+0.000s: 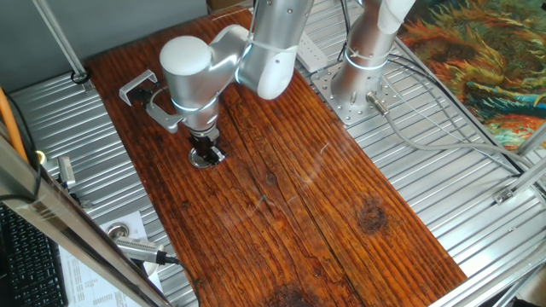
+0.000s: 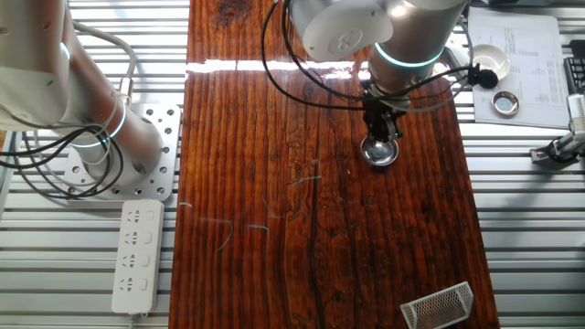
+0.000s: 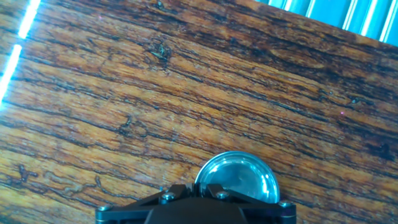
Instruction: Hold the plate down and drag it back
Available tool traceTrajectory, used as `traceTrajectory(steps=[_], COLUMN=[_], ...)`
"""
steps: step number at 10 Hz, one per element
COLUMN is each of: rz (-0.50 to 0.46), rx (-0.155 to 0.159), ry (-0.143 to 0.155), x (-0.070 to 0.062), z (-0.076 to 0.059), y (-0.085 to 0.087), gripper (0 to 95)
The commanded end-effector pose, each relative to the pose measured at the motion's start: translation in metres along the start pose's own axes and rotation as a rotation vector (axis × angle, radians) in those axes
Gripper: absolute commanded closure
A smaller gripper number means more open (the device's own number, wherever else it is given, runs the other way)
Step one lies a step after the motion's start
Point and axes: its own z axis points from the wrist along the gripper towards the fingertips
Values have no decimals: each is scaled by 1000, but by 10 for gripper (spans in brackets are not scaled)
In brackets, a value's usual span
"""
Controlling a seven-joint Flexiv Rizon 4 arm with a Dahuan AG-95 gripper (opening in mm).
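Note:
A small round metal plate (image 2: pixel 380 155) with a shiny rim lies flat on the dark wooden board (image 2: pixel 311 228). My gripper (image 2: pixel 379 137) stands upright over it, its fingers drawn together, and the tips come down onto the plate's top. In one fixed view the plate (image 1: pixel 200 162) shows just under the gripper (image 1: pixel 206 151), towards the board's left edge. In the hand view the plate (image 3: pixel 239 177) sits at the bottom of the frame, partly hidden behind the gripper (image 3: pixel 198 191). Nothing is clamped between the fingers.
A bent silver bracket (image 1: pixel 136 86) lies at the board's far left corner. It is perforated. The arm's base (image 1: pixel 358 85) and a power strip (image 2: pixel 137 256) stand on the ribbed metal table. A small metal dish and a white bowl lie beside the board.

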Motion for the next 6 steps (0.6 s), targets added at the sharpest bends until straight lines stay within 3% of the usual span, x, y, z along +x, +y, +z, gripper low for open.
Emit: traceTrajectory(steps=[1, 6], rz=[-6, 9], rx=[9, 5], ry=[-1, -6], x=[-1, -2], z=[5, 5], y=[0, 7], gripper=[950, 950])
